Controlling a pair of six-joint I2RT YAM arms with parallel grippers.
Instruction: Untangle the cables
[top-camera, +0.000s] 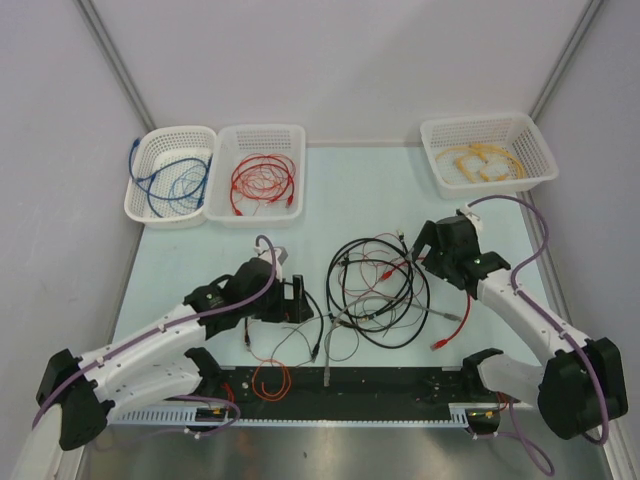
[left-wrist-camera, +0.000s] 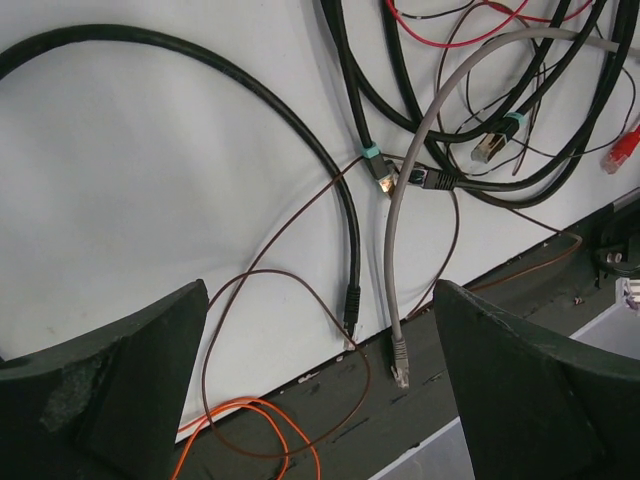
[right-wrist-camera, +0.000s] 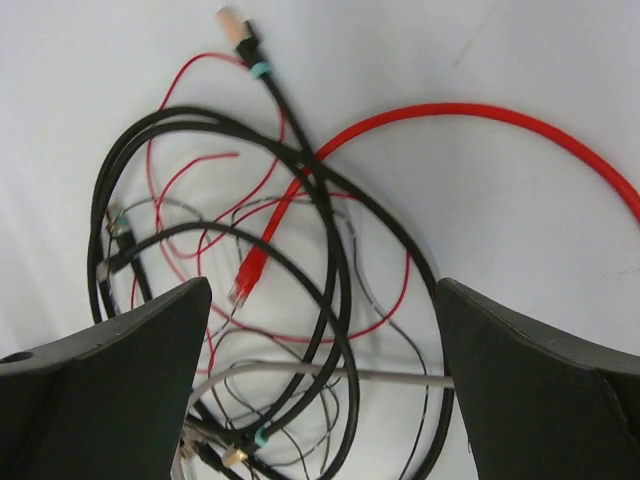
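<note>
The left hand (top-camera: 297, 300) and the right hand (top-camera: 424, 248) both have their fingers spread wide, gripping nothing. The cables (top-camera: 380, 290) lie tangled on the counter (top-camera: 360, 190) between the two hands, with black loops beneath the right hand and loose plug ends beneath the left.

Across the table (top-camera: 370, 190) — left basket (top-camera: 165, 220) touching middle basket (top-camera: 255, 218), right basket (top-camera: 497, 187) well apart.
</note>
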